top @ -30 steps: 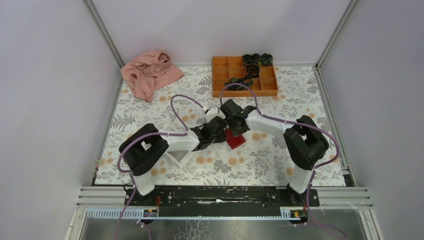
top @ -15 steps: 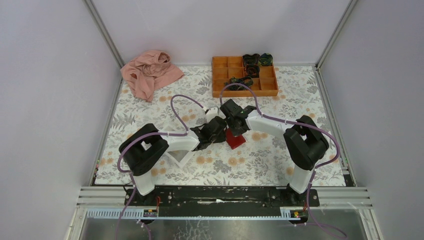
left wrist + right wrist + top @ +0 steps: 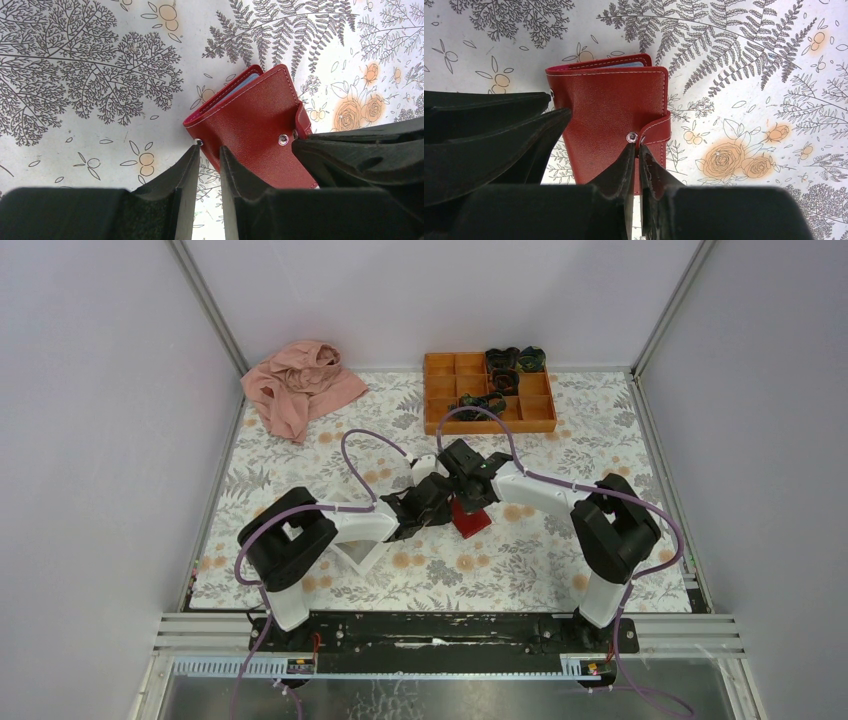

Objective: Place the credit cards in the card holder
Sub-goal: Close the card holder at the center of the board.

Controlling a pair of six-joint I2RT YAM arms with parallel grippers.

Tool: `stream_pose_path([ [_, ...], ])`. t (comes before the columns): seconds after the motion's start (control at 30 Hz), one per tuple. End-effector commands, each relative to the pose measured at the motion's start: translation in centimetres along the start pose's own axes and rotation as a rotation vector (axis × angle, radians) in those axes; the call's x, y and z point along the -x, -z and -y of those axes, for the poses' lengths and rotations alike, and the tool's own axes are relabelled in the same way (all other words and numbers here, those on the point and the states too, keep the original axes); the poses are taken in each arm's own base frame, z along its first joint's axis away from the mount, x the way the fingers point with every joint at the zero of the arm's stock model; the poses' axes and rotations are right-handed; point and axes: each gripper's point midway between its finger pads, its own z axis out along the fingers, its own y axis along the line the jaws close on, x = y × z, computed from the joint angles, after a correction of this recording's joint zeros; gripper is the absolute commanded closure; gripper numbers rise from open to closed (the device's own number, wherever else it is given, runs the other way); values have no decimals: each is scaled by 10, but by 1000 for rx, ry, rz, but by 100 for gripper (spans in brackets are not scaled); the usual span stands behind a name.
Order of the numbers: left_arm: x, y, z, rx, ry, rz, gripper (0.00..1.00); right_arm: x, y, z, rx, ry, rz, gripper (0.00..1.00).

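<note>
The dark-red card holder (image 3: 476, 524) lies folded on the floral cloth at mid-table. A strip of its pale blue inside shows at the far edge in the left wrist view (image 3: 250, 80). My right gripper (image 3: 638, 146) is shut on the holder's snap tab (image 3: 659, 131), beside the silver snap stud. My left gripper (image 3: 210, 148) is nearly closed over the holder's (image 3: 255, 120) left edge, one finger on top and one beside it. Both grippers meet over the holder in the top view, left (image 3: 442, 503) and right (image 3: 470, 502). No golden-tan credit cards are in view.
An orange compartment box (image 3: 445, 390) with dark items stands at the back. A pink cloth (image 3: 300, 385) lies at the back left. A white tray (image 3: 362, 558) sits partly under my left arm. Grey walls enclose the table.
Both grippers stay at the card holder. The right arm's elbow has shifted very slightly; the holder has not visibly moved.
</note>
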Motion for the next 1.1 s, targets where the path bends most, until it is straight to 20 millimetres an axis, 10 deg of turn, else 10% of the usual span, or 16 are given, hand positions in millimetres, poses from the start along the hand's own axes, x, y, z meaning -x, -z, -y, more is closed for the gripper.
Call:
stream_pose_path([
  [0.0, 3, 0, 8, -34, 16, 10, 72, 12, 17, -12, 52, 12, 40, 90],
  [1.07, 1, 1, 7, -33, 17, 4, 72, -18, -5, -35, 127, 16, -64, 91],
])
